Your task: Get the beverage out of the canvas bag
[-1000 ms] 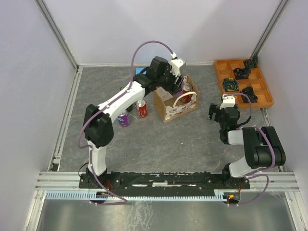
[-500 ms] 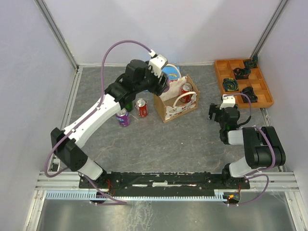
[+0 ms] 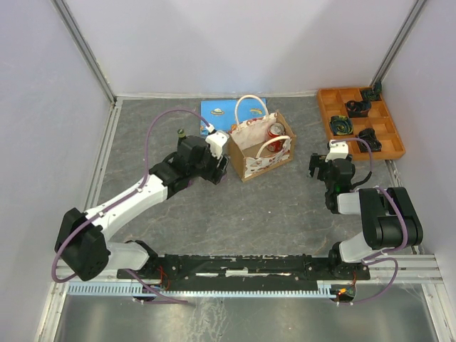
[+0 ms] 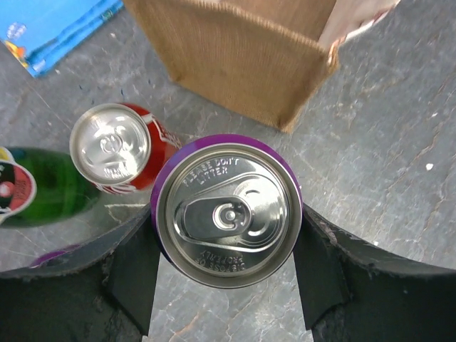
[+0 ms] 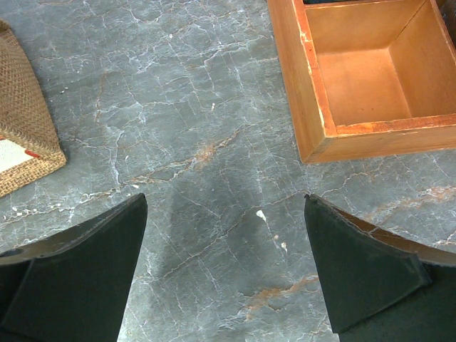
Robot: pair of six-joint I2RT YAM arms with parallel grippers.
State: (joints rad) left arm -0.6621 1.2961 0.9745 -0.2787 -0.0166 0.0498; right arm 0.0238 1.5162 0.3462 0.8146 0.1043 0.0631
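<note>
My left gripper [image 4: 225,217] is closed partway onto a purple can [image 4: 226,206], one finger pressed to each side, at the centre of the wrist view. I cannot tell whether its base touches the surface [image 4: 377,128]. The canvas bag [image 3: 265,161] stands upright just above it in the frame, with a silver-topped red can [image 3: 275,130] inside. A red can [image 4: 114,146] and a green bottle [image 4: 43,196] are at the left. My right gripper [image 5: 224,206] is wide open and holds nothing.
</note>
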